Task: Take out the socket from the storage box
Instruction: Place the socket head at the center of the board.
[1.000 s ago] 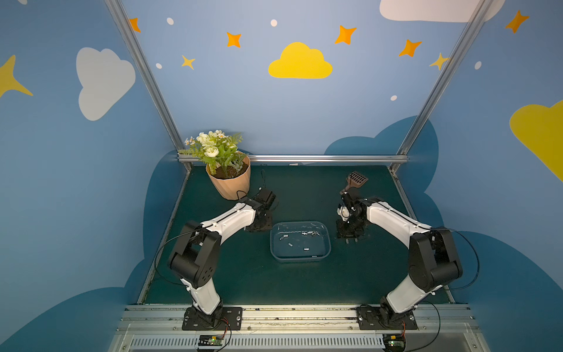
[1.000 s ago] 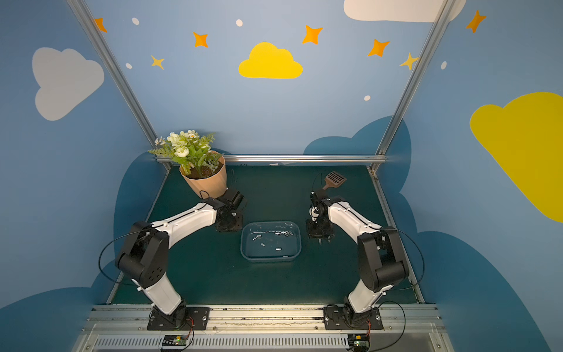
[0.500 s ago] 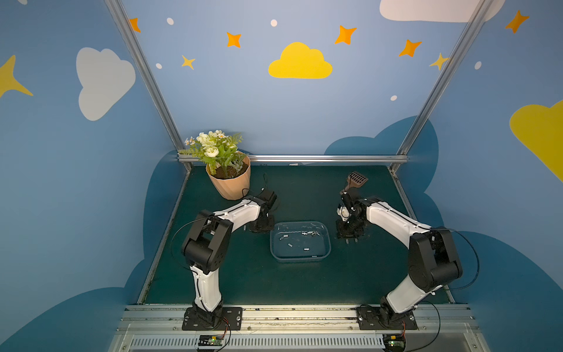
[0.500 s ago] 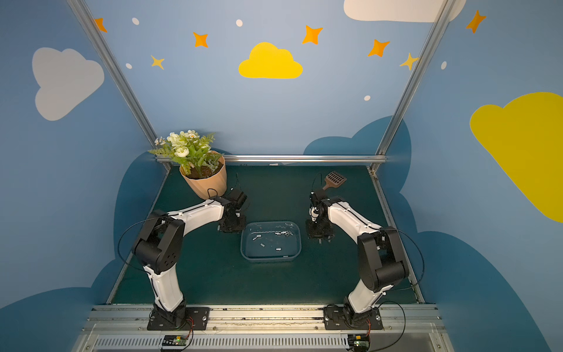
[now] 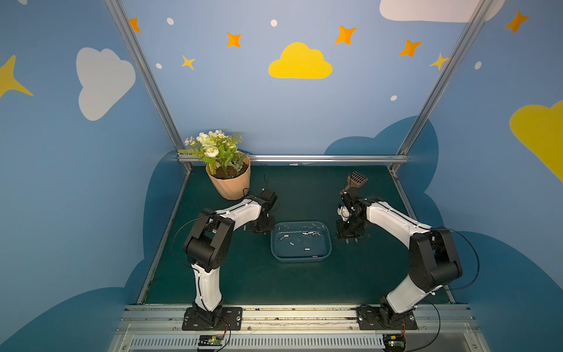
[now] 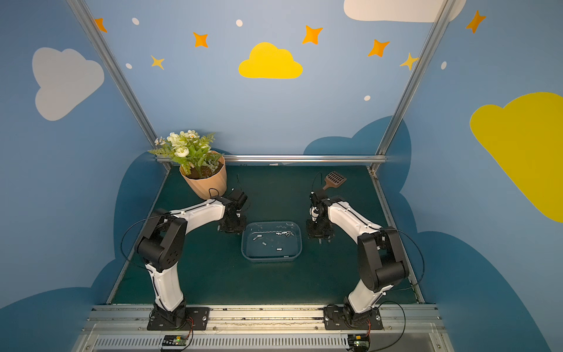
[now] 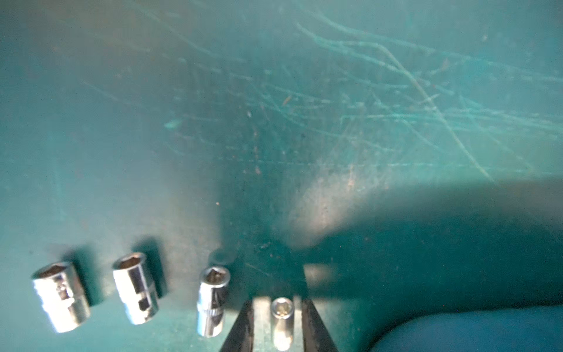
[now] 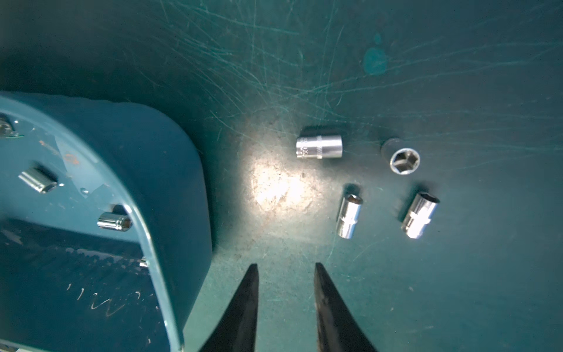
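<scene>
The storage box sits nearest on the green tabletop, midway between the two arms in both top views. Several loose sockets lie scattered on its floor, most of them toward its 12 o'clock wall.

At the box's 9 to 10 o'clock, just outside the rim, the left claw points down close to the tabletop. Its jaws stand slightly apart with a small socket between them. A sliver of gap shows on each side, so they are not clamped on it. Three larger sockets lie in a row on the tabletop beside it, apart from one another.

At the box's 2 to 3 o'clock, the right claw hangs just past the box's rounded corner, its jaws apart over bare tabletop. Beyond its tips, three side-lying sockets rest on the tabletop near an upright socket with its hex mouth facing up.

Farther back, a peach flowerpot stands at 11 o'clock and a brown slotted scoop lies at 1 o'clock.
</scene>
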Robot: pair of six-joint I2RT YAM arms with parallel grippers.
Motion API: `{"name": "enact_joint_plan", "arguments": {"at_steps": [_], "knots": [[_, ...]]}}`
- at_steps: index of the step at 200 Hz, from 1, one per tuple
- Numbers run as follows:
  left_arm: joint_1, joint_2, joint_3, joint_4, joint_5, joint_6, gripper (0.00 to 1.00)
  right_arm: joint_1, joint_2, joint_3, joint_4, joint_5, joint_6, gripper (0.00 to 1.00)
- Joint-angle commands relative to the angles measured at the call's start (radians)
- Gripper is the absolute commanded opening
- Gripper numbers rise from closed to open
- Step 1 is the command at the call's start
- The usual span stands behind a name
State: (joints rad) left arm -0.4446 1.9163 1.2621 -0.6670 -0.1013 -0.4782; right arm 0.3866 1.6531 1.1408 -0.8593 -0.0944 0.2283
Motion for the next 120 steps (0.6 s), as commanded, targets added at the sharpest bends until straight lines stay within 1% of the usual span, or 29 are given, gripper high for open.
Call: {"name": "enact_joint_plan", "arguments": {"at_steps": [1,44,69,78,92,120], "knots": [[0.004,-0.011,0.018,-0.028,-0.014,-0.003,0.30,0.006,-0.001,0.032,-0.033,0.010,-0.006,0.32],[0.004,-0.089,0.043,-0.037,-0.014,-0.001,0.31,0.014,-0.029,0.074,-0.053,0.016,-0.028,0.32],[0.002,-0.145,0.065,-0.037,0.022,0.026,0.32,0.038,-0.079,0.107,-0.057,0.011,-0.066,0.32],[0.001,-0.161,0.077,-0.042,0.044,0.052,0.33,0.050,-0.099,0.119,-0.051,-0.012,-0.091,0.33],[0.000,-0.182,0.100,-0.063,0.054,0.058,0.33,0.076,-0.128,0.137,-0.039,-0.046,-0.129,0.34],[0.001,-0.243,0.102,-0.077,0.030,0.055,0.34,0.162,-0.152,0.151,0.017,-0.111,-0.180,0.36]]}}
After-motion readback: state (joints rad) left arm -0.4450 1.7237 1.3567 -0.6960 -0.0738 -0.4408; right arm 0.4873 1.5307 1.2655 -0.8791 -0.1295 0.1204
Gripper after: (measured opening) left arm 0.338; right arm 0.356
